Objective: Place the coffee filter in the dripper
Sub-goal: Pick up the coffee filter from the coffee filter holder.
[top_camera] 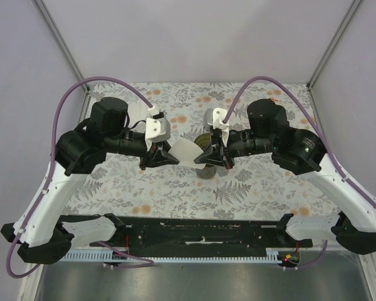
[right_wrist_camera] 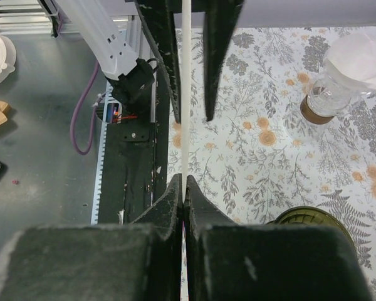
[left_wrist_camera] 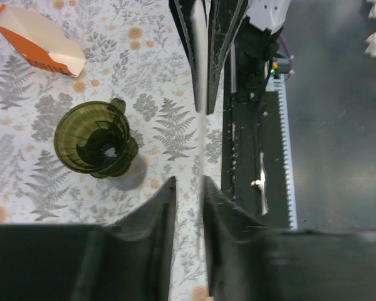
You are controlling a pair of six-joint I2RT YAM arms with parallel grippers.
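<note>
The coffee filter [top_camera: 187, 150] is a flat white paper fan held in the air between my two grippers. My right gripper [top_camera: 208, 157] is shut on its right edge; the right wrist view shows its fingertips [right_wrist_camera: 175, 188] pinching the edge-on paper [right_wrist_camera: 185, 125]. My left gripper [top_camera: 163, 155] is open, its fingers on either side of the filter's other edge [left_wrist_camera: 202, 106] with a gap showing. The dark olive-green dripper [left_wrist_camera: 94, 139] stands upright on the flowered cloth, below and beside the right gripper [right_wrist_camera: 313, 219], partly hidden by it in the top view [top_camera: 203, 140].
A clear glass jar with a brown band [right_wrist_camera: 323, 97] and white paper on top stands at the back. A pale peach and orange packet [left_wrist_camera: 41, 41] lies beyond the dripper. A black rail [top_camera: 200, 229] runs along the table's near edge.
</note>
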